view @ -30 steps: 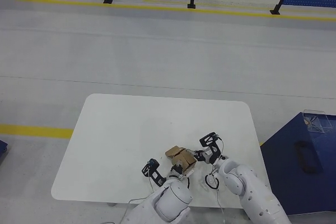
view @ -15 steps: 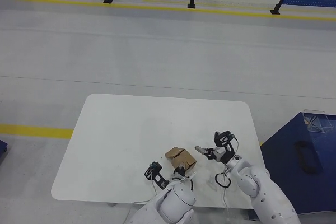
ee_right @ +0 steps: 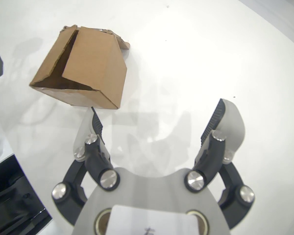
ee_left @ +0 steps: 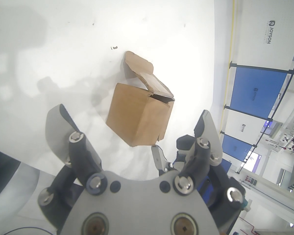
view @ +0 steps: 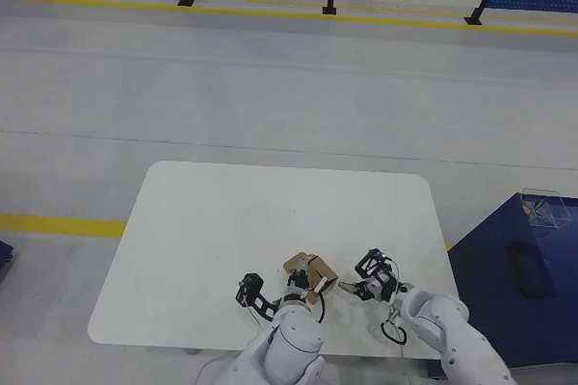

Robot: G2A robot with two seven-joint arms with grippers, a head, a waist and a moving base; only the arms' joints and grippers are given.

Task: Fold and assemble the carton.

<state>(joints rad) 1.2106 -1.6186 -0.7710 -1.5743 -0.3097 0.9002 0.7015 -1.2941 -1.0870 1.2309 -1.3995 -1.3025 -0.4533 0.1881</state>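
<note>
A small brown carton [view: 310,269] lies on its side near the front edge of the white table [view: 222,221]. Its end toward the robot gapes, with a loosely folded flap [ee_right: 88,64]. At the far end a rounded tuck flap [ee_left: 138,64] sticks out. My left gripper [ee_left: 131,118] is open just short of the carton [ee_left: 139,113], one finger to each side of its near corner. My right gripper [ee_right: 159,110] is open beside the carton [ee_right: 88,74], its one fingertip [ee_right: 94,114] close under the carton's edge. In the top view, the right gripper [view: 354,287] sits right of the carton.
A dark blue bin [view: 530,279] stands off the table's right side. The table's front edge [view: 173,342] runs just behind both wrists. Bare tabletop stretches to the left and far side.
The right gripper has left the carton's right side, swung out, and come back lower, toward the front edge. The left gripper has risen. The carton turned slightly.
</note>
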